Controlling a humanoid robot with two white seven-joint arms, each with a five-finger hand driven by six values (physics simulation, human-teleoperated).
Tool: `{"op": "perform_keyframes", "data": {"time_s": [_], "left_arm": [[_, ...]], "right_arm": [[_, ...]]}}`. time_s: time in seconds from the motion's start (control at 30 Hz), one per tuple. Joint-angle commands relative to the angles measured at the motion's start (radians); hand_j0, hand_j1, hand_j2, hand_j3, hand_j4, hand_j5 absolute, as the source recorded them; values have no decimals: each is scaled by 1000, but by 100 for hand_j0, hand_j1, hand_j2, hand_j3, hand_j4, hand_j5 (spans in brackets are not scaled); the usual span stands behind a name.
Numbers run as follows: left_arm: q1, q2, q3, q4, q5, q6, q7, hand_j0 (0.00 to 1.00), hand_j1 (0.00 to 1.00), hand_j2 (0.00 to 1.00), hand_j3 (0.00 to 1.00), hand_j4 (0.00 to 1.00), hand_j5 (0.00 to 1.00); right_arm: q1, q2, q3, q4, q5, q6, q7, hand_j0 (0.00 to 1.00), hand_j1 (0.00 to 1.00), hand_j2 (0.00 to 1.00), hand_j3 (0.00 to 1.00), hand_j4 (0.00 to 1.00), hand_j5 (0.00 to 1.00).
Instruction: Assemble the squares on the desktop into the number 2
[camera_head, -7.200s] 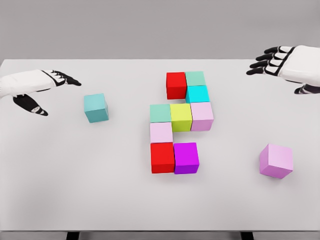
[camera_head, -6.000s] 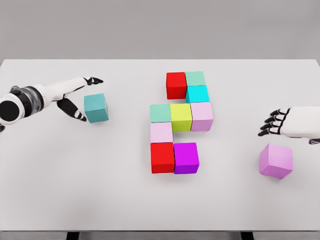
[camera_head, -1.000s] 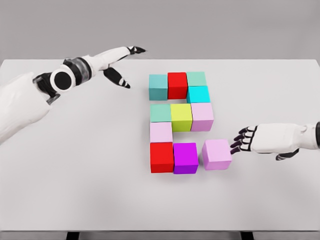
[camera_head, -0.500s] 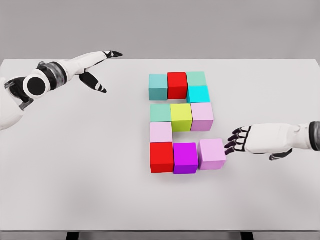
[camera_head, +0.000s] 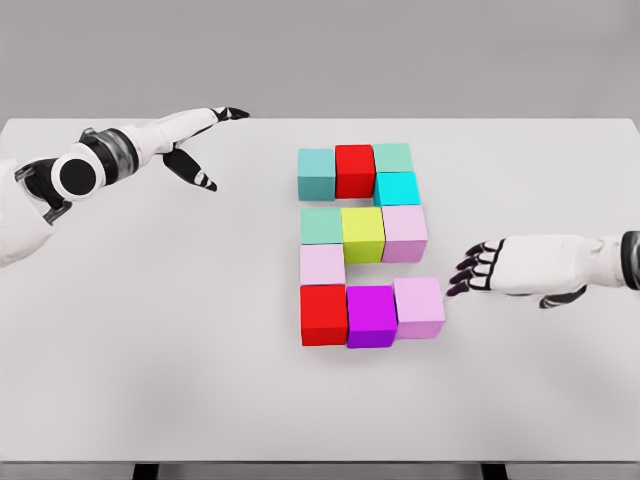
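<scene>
Coloured cubes on the white table (camera_head: 150, 330) form a blocky figure. Its top row holds a teal cube (camera_head: 316, 173), a red cube (camera_head: 354, 170) and a green cube (camera_head: 392, 157). A cyan cube (camera_head: 396, 188) sits under the green one. The middle row reads green (camera_head: 321, 225), yellow (camera_head: 363, 233), pink (camera_head: 405, 232). A pale pink cube (camera_head: 322, 264) lies below on the left. Along the bottom stand a red cube (camera_head: 324, 314), a magenta cube (camera_head: 371, 315) and a pink cube (camera_head: 419, 307). My right hand (camera_head: 478, 268) is open, just right of that pink cube and apart from it. My left hand (camera_head: 205, 145) is open, raised at the far left.
The table's front edge (camera_head: 320, 462) runs along the bottom of the view. A grey wall (camera_head: 320, 50) stands behind the table.
The teal cube went from the left of the table to the top row's left end. The pink cube was slid from the right against the magenta cube. My right hand has backed off.
</scene>
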Motion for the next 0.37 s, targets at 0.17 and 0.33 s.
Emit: {"op": "perform_keyframes", "data": {"time_s": [0.17, 0.33], "left_arm": [[0, 0, 1, 0, 0, 0, 0, 100, 100, 100, 100, 100, 100], [0, 0, 1, 1, 0, 0, 2, 100, 100, 100, 100, 100, 100]], "right_arm": [[-3, -1, -119, 159, -27, 2, 0, 100, 100, 100, 100, 100, 100], [-3, -1, -118, 155, -27, 2, 0, 100, 100, 100, 100, 100, 100]]}}
